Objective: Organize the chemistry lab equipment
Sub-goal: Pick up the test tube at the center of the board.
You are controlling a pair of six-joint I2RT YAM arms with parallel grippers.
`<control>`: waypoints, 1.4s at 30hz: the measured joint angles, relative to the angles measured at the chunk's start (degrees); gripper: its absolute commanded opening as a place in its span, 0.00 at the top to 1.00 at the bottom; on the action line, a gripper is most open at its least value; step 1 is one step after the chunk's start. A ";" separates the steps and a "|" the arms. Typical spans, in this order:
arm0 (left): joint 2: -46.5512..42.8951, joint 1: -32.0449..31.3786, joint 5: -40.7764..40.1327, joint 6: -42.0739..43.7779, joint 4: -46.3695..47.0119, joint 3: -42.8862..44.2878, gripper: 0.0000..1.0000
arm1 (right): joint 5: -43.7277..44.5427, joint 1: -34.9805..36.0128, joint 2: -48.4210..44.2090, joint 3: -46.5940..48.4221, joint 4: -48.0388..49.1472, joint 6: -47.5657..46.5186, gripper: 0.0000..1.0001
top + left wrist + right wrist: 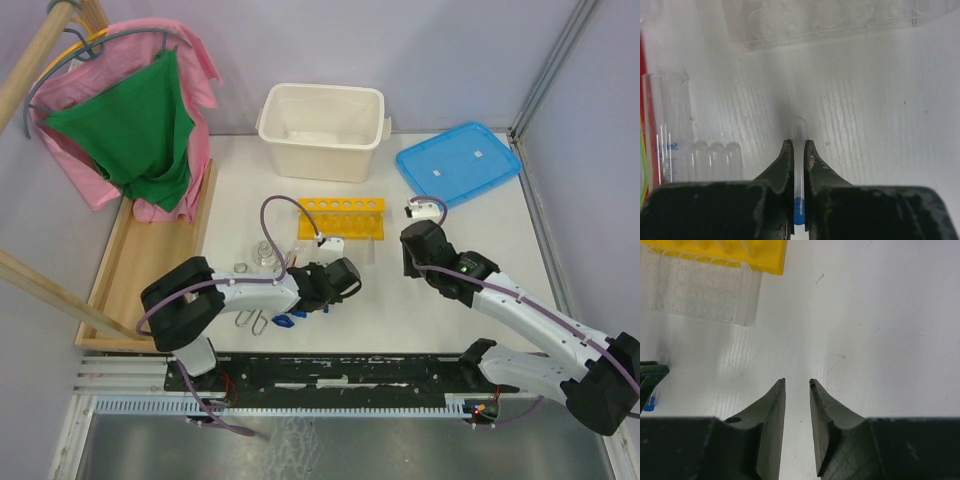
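My left gripper is shut on a small clear tube with a blue cap; the tube lies along the jaws, just above the white table. To its left lie three more clear tubes, a graduated glass cylinder and a thin red rod. The yellow test-tube rack stands beyond the left gripper, with a clear well plate in front of it. Small glass flasks and metal tongs lie by the left arm. My right gripper is open over bare table, right of the rack.
A large white tub stands at the back centre, and a flat blue lid lies at the back right. A wooden tray runs along the left edge, with pink and green clothes hanging above it.
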 measured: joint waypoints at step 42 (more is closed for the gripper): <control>-41.62 1.20 -18.75 -40.50 22.34 -20.98 0.97 | -39.89 0.66 -5.79 -20.04 55.15 14.56 0.61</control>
